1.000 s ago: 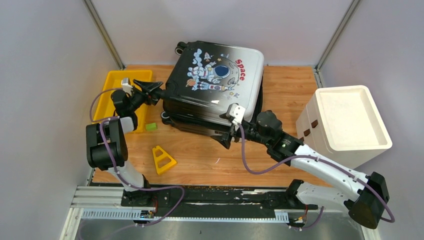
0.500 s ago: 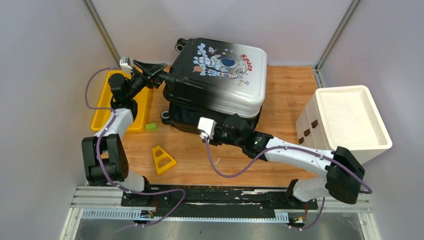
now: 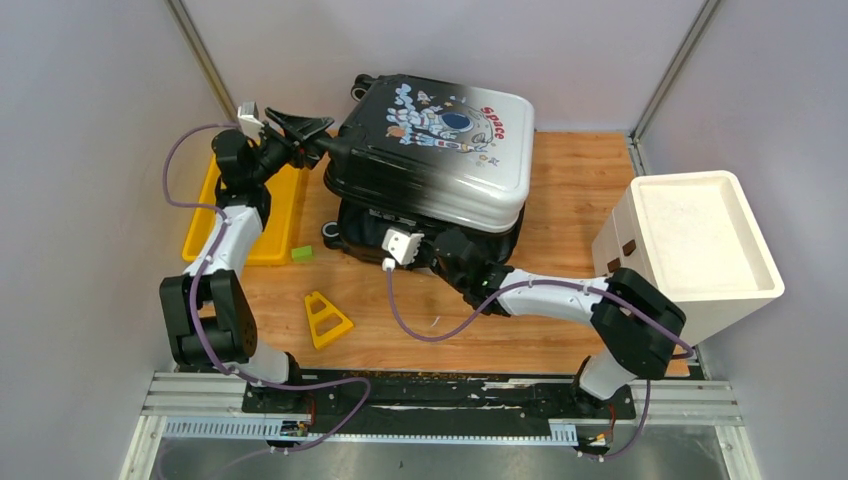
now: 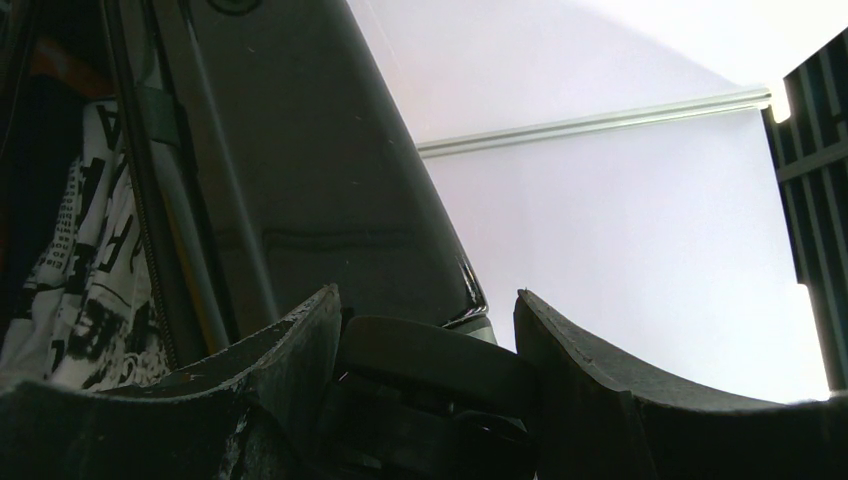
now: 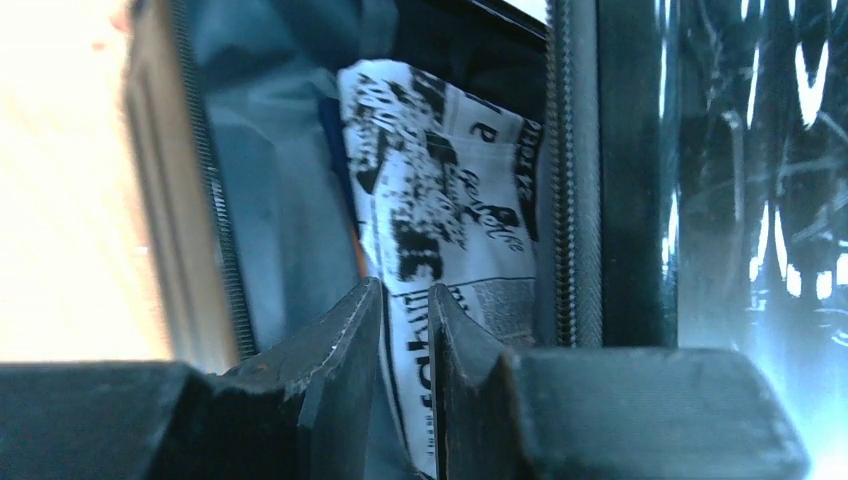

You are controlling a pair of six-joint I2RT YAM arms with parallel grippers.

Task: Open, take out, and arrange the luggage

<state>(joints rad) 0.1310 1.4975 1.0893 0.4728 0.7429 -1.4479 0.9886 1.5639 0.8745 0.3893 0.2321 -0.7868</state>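
Lid-opening step judged in hand. Luggage (image 3: 440,150) is set upper centre on the surface (image 3: 570,190), its lid propped by the left gripper (image 3: 322,140), clamped wide on a lid wheel. The right gripper (image 5: 405,300) is nearly closed in front of printed cloth (image 5: 450,200) inside. Next: the lid needs to be pushed up and open.

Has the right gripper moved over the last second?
Yes. In the top view the right gripper has swung left, away from the white bin, along the luggage's front, and now reaches into its opened gap.
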